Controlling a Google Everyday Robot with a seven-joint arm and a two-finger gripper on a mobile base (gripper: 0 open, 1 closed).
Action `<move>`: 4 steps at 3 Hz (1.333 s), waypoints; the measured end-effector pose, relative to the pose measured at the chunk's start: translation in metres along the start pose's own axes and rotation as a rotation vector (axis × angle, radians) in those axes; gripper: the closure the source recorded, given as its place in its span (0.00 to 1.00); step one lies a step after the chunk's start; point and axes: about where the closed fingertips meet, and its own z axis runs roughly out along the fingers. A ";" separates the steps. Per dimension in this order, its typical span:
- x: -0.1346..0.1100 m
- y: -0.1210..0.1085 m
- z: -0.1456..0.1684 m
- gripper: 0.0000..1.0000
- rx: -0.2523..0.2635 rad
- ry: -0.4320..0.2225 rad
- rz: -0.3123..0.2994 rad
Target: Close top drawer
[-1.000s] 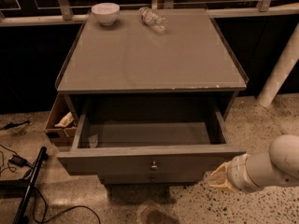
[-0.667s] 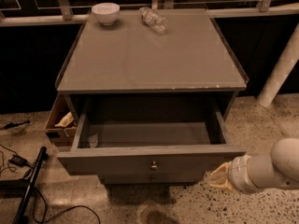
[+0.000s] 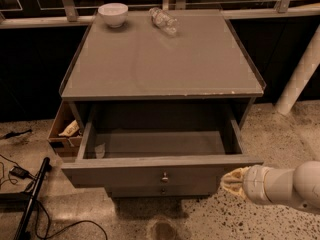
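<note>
The top drawer [image 3: 150,173] of the grey cabinet stands pulled far out, its inside bare, with a small round metal knob [image 3: 164,176] at the centre of its flat front. A lower drawer front shows just beneath it. My gripper [image 3: 231,180] comes in from the lower right on a white arm [image 3: 285,184]. Its tan tip is at the right end of the drawer front, touching or nearly touching it.
A white bowl [image 3: 113,13] and a clear plastic bottle [image 3: 163,20] lying on its side rest at the back of the cabinet top [image 3: 165,59]. A cardboard box [image 3: 65,131] stands left of the cabinet. Black cables and a pole [image 3: 30,199] lie on the floor at left. A white post [image 3: 300,74] stands at right.
</note>
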 end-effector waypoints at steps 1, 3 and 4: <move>-0.004 -0.020 0.007 1.00 0.089 -0.013 -0.057; -0.001 -0.062 0.029 1.00 0.206 -0.047 -0.071; -0.003 -0.087 0.042 1.00 0.253 -0.071 -0.073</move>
